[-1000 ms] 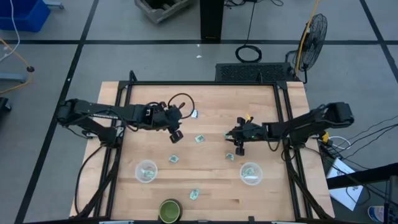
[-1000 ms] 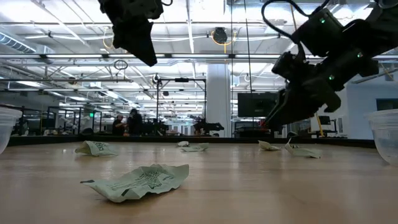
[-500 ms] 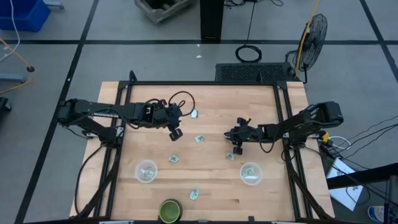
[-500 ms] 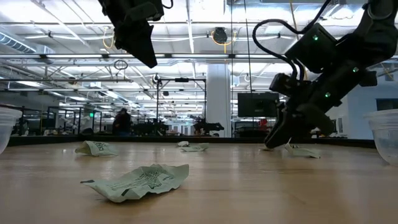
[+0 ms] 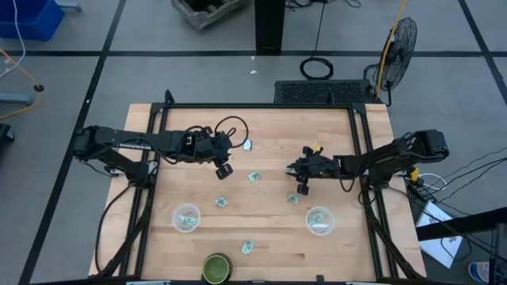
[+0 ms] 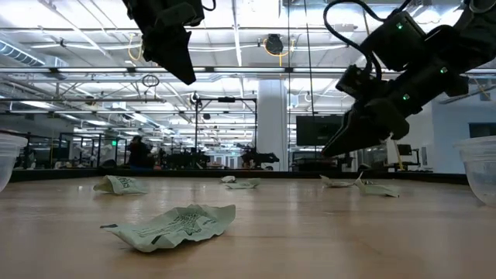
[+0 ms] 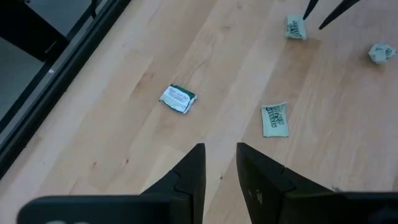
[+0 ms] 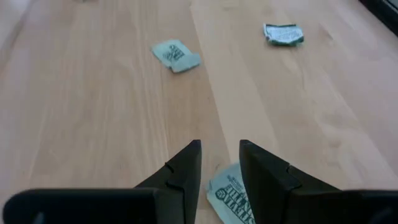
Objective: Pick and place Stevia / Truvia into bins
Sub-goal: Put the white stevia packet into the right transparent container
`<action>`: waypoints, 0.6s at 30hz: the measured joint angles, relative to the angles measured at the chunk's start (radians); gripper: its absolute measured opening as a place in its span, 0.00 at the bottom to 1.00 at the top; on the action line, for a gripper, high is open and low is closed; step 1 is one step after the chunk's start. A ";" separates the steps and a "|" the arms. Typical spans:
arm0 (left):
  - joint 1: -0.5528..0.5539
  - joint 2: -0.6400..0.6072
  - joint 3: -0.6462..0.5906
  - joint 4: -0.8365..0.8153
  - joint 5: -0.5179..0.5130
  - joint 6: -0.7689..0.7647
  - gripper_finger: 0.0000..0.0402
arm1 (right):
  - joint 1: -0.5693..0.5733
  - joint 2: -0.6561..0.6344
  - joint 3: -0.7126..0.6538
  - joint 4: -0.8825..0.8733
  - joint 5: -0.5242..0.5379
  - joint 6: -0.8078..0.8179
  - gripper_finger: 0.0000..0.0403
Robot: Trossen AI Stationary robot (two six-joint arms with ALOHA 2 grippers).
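Several small pale green and white Stevia packets lie flat and scattered on the wooden table, among them one (image 5: 254,176), another (image 5: 222,203) and a third (image 5: 292,199). Two clear cups stand near the table's near edge, one on the left (image 5: 186,218) and one on the right (image 5: 319,220). My right gripper (image 5: 291,169) hangs above the table with a narrow gap between its fingers, just over a packet (image 8: 227,193). My left gripper (image 5: 224,172) hovers high (image 6: 186,74), also narrowly open, with packets (image 7: 178,99) (image 7: 275,119) on the table beyond its fingers.
A dark green round container (image 5: 215,267) stands at the near edge, with a packet (image 5: 248,247) beside it. Another packet (image 5: 247,145) lies toward the far side. Black frame rails (image 5: 360,150) run along both sides of the table.
My right gripper went down until its fingertips reached the table by a packet, then rose again to about its former height. The packets near it lie where they were. My left arm kept still.
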 joint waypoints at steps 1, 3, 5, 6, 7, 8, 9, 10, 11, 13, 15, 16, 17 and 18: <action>0.000 0.000 0.000 0.000 0.000 0.000 0.24 | 0.000 0.000 0.000 0.003 -0.016 0.008 0.26; 0.000 0.000 0.000 0.000 0.000 -0.002 0.24 | 0.000 0.005 0.000 0.001 -0.024 0.020 0.26; 0.000 0.000 0.000 0.001 0.000 -0.003 0.24 | 0.000 0.032 0.000 0.011 -0.023 0.022 0.26; 0.000 0.000 0.000 0.001 0.000 -0.003 0.24 | -0.001 0.048 0.000 0.011 -0.021 0.023 0.26; 0.000 0.000 0.000 0.002 0.000 -0.006 0.24 | -0.002 0.063 0.000 0.017 -0.020 0.023 0.26; 0.000 0.000 0.000 0.004 0.000 -0.009 0.24 | -0.002 0.082 0.000 0.037 -0.020 0.023 0.26; 0.000 0.000 0.000 0.005 0.000 -0.011 0.24 | -0.002 0.103 0.000 0.058 -0.020 0.023 0.26; 0.000 0.000 0.000 0.005 0.000 -0.011 0.24 | -0.002 0.121 0.000 0.076 -0.021 0.023 0.26; 0.000 0.000 0.000 0.005 0.000 -0.011 0.24 | -0.002 0.135 0.000 0.086 -0.021 0.024 0.26; 0.000 0.000 0.000 0.005 0.000 -0.011 0.24 | -0.002 0.157 0.000 0.099 -0.018 0.021 0.26; 0.000 0.000 0.000 0.005 0.000 -0.010 0.24 | -0.002 0.164 0.000 0.086 0.025 0.020 0.26; 0.000 0.000 0.000 0.005 0.000 -0.010 0.24 | -0.002 0.167 0.000 0.082 0.057 0.020 0.26; 0.000 0.000 0.000 0.006 0.000 -0.010 0.24 | -0.003 0.168 0.000 0.072 0.083 0.018 0.26; 0.000 0.000 0.000 0.006 0.000 -0.010 0.24 | -0.003 0.168 0.000 0.059 0.104 0.015 0.26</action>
